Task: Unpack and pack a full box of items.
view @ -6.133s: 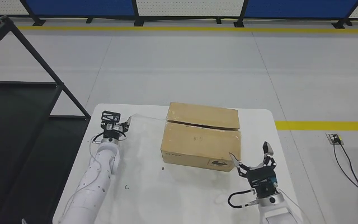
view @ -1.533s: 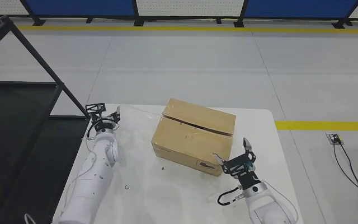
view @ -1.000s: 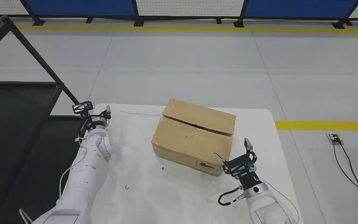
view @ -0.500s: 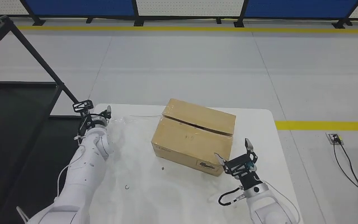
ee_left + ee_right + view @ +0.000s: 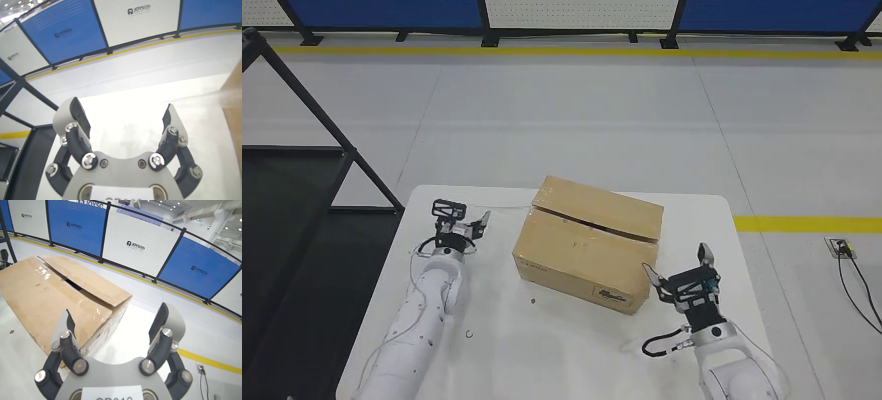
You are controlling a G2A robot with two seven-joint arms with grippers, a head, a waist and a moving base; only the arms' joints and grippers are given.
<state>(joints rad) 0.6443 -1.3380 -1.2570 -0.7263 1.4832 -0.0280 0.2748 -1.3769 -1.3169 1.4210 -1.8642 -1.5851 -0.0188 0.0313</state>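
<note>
A brown cardboard box (image 5: 587,245) lies on the white table (image 5: 502,320), its two top flaps down with a narrow gap between them (image 5: 73,285). My left gripper (image 5: 461,216) stands open near the table's far left, a short way left of the box; the box's edge (image 5: 233,106) shows at the side of the left wrist view. My left gripper (image 5: 124,115) holds nothing. My right gripper (image 5: 679,272) stands open just off the box's near right corner (image 5: 105,321), empty, with its fingers (image 5: 158,321) apart.
A black metal rack (image 5: 302,190) stands off the table's left side. A small dark speck (image 5: 470,334) and a crumb (image 5: 532,297) lie on the table in front of the box. Blue and white fence panels (image 5: 132,243) line the floor beyond.
My left gripper has swung from the table's far left corner back toward the box. My right gripper has shifted slightly right and turned. The box has stayed put over the last second and a half.
</note>
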